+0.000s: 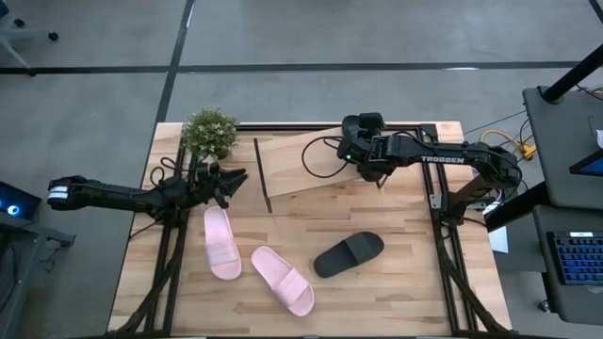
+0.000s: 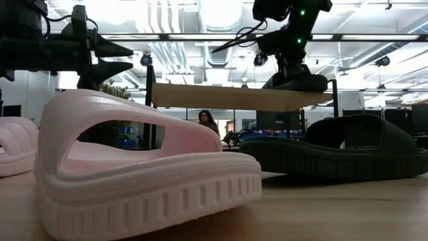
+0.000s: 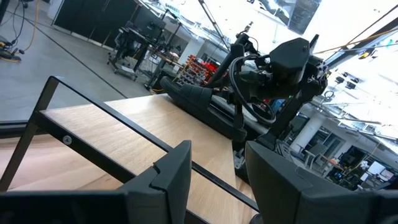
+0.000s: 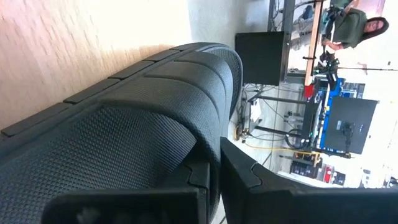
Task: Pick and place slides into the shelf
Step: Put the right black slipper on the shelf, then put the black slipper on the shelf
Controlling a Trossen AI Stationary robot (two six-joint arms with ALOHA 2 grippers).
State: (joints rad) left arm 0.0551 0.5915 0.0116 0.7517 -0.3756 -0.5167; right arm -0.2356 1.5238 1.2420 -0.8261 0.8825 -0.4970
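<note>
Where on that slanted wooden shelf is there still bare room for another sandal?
The slanted light wood shelf is bare from its black rod edge to the middle. Its far right end is crowded: the right tool holds a black slide sandal there. The left tool hovers open beside the bare end.

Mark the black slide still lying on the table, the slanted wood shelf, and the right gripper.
Black open-toe slide on the table (image 1: 349, 254): high view, its wide strap.
Slanted light wood shelf board (image 1: 292, 165): high view, bare board.
Right gripper (image 1: 361, 169): high view, over the shelf.
</note>
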